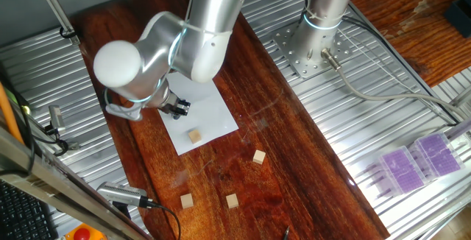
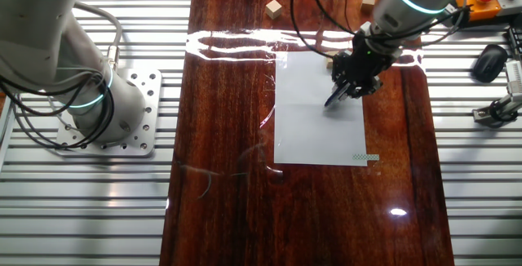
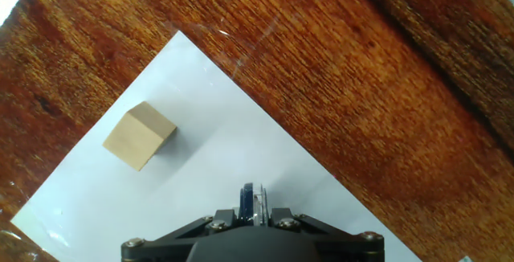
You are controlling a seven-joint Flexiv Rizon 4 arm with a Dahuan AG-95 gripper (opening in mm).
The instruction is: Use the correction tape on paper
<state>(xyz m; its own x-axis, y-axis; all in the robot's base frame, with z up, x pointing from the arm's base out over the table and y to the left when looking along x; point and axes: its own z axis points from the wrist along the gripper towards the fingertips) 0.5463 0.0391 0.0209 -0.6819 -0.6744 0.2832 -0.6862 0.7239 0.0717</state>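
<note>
The white paper (image 2: 314,127) lies on the dark wooden board. My gripper (image 2: 349,82) hangs over the sheet's right part and is shut on the correction tape (image 2: 335,98), a dark blue dispenser whose tip points down at or just above the paper. In the hand view the tape (image 3: 253,200) shows as a thin blue-and-clear edge clamped between the jaws of the gripper (image 3: 254,210), above the paper (image 3: 209,173). In one fixed view the gripper (image 1: 177,108) is over the paper (image 1: 210,115), and the arm hides most of the tape.
A tan wooden cube (image 1: 194,136) stands on the paper, and also shows in the hand view (image 3: 139,136). Three more cubes (image 1: 258,156) (image 1: 232,200) (image 1: 186,200) sit on the board past the sheet. Ribbed metal tabletop flanks the board. A small green patch (image 2: 364,157) marks a paper corner.
</note>
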